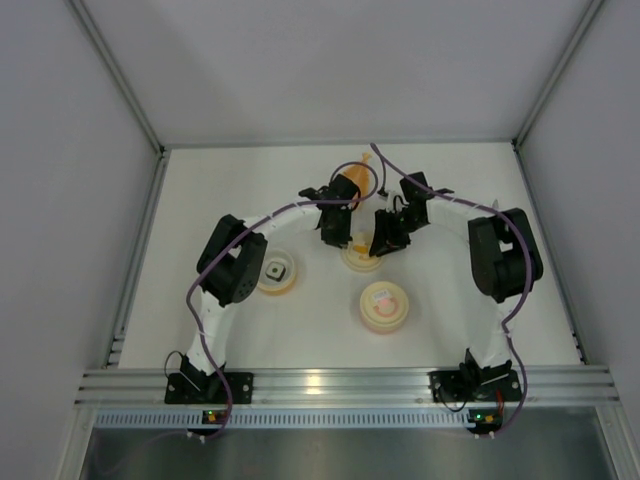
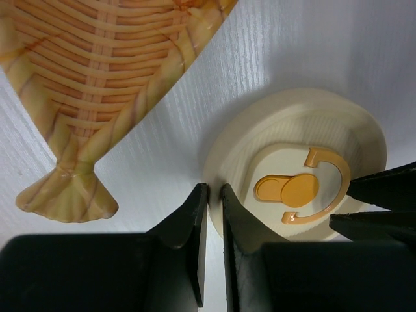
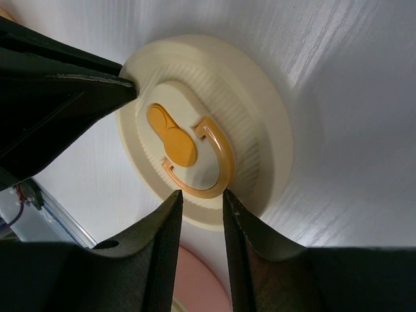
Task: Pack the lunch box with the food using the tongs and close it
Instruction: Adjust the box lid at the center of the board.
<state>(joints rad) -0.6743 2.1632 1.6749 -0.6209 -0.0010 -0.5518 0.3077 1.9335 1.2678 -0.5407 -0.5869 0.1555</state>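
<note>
- Left fingers (image 2: 190, 224) nearly together, the rim of the cream lid (image 2: 292, 110) between them.
- Right fingers (image 3: 162, 240) apart, tips over that lid's orange ring (image 3: 228, 159).

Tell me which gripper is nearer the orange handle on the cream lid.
Right. The right gripper has its fingertips on either side of the orange handle, over its ring; the left gripper sits at the rim of the lid, off to one side of the handle.
</note>
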